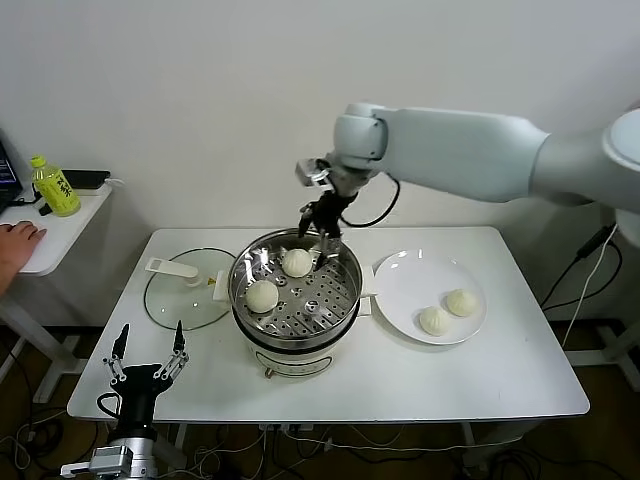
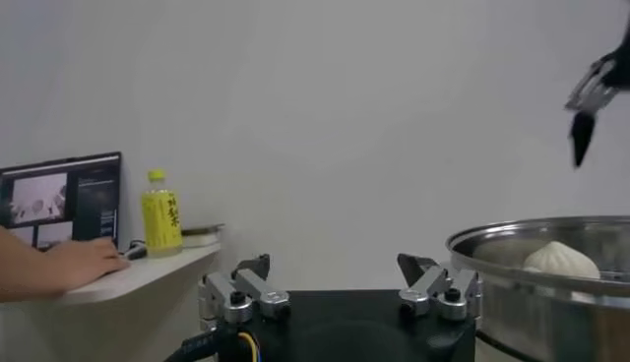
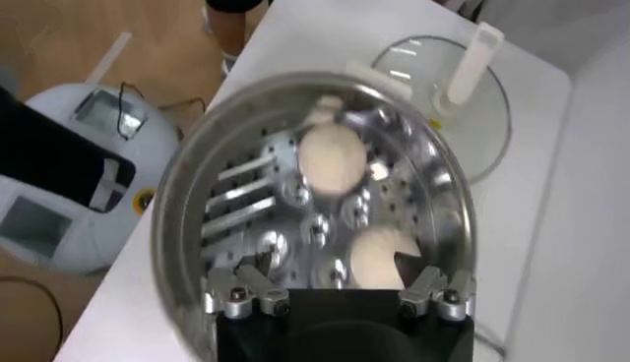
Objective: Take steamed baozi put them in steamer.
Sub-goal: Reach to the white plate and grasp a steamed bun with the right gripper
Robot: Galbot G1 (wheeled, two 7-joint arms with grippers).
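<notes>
A: Head view, what've you got?
B: My right gripper [image 1: 318, 226] hangs over the far rim of the steamer [image 1: 345, 300], fingers spread, nothing in them. Two steamed baozi on the perforated tray: one at the back [image 1: 297, 262], just below my fingertips, one toward the left-front [image 1: 262, 295]. Two more baozi [image 1: 435, 320] [image 1: 462, 301] sit on the white plate [image 1: 400, 285], right of the steamer, touching or nearly so. Glass lid [image 1: 185, 295] lies flat left of the steamer on the white table [image 1: 480, 385].
A: Left arm?
B: My left gripper [image 1: 148, 345] is parked low off the table's front-left corner, fingers apart, empty.
A: Left wrist view?
B: Both my left fingers [image 2: 246, 292] stand wide apart. Steamer wall [image 2: 551, 295] nearby w/ one baozi dome [image 2: 559, 259] showing above the rim. Right gripper [image 2: 591, 98] hangs above it. Yellow bottle [image 2: 161, 212] and a laptop [image 2: 59, 197] on a side desk; someone's hand [image 2: 84, 261] rests there.
A: Right wrist view?
B: Looking straight down into the steamer [image 3: 187, 197]. My fingers [image 3: 438, 290] splayed, not touching either baozi [image 3: 333, 160] [image 3: 379, 258]. Lid [image 3: 472, 108] beyond the rim.
</notes>
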